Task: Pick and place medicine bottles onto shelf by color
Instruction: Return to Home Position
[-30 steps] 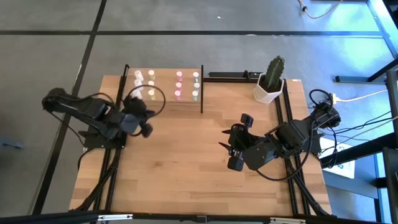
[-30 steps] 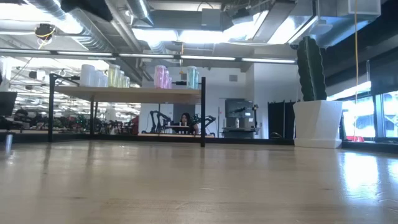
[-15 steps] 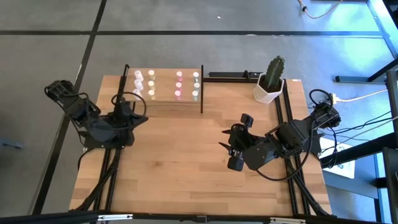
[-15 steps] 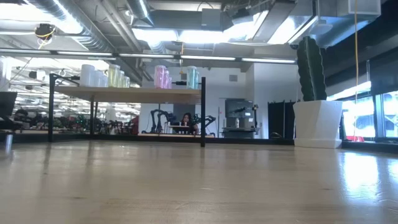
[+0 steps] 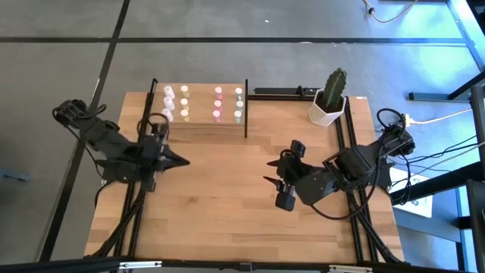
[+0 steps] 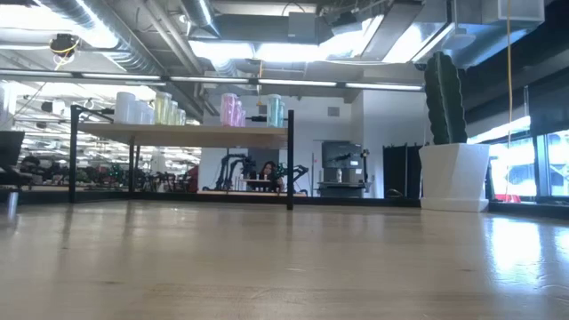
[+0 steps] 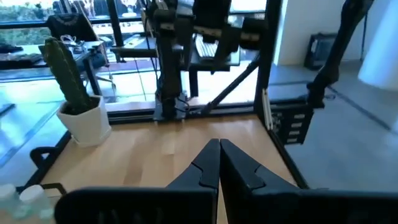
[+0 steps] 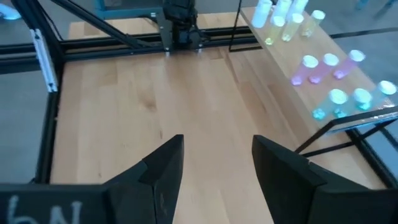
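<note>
All the medicine bottles [image 5: 218, 103] I can find stand on the shelf [image 5: 201, 102] at the far edge of the worktop [image 5: 227, 220], sorted into columns by colour: white, pale yellow, pink and pale green. From the low camera they show as upright clusters along the board. I see none left on the worktop itself, so I judge the sorting finished and both arms simply parking. The left hand [image 5: 180, 161] hangs over the left side of the worktop, near the shelf's front but clear of it. Its fingers [image 7: 214, 163] are pressed together with nothing between them, which suits a retreat, since there is nothing left to carry. The right hand [image 5: 273, 171] waits over the right-centre of the worktop, well apart from the shelf and from the cactus pot [image 5: 327, 110]. Its fingers [image 8: 165, 165] are spread partway and empty, and it faces the bottle rows from a distance. Against a second ago, the left arm has folded back. Then its hand sat lower and closer to the shelf's front edge; now it has come up and points across the worktop. The right hand has shifted only slightly, and the bottles have not moved at all.
</note>
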Robot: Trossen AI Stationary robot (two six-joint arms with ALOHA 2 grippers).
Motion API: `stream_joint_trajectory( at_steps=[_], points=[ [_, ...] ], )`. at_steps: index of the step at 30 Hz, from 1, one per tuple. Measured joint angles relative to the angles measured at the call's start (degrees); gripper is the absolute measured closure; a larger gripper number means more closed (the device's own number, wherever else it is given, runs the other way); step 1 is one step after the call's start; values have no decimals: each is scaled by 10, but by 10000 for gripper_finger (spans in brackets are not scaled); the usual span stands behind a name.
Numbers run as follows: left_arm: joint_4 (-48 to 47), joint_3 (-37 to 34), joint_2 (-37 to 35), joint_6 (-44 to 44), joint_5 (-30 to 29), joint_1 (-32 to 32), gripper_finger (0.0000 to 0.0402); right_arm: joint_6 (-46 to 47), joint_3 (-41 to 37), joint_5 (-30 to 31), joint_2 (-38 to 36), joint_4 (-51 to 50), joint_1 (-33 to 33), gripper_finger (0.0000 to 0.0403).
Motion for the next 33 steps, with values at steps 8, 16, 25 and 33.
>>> stream_joint_trajectory(
  at_steps=[8,16,25,33],
  points=[
    [8,0,4,61,185,123,401,-16,0,-45,0,15,-2,211],
    [-28,0,4,69,273,254,401,-39,24,-42,-1,19,-4,218],
    [-60,-29,-51,65,301,341,401,-105,39,4,-61,-30,-8,343],
    [-24,-160,-207,-29,294,370,401,-104,39,-4,-166,-54,0,387]
  ],
)
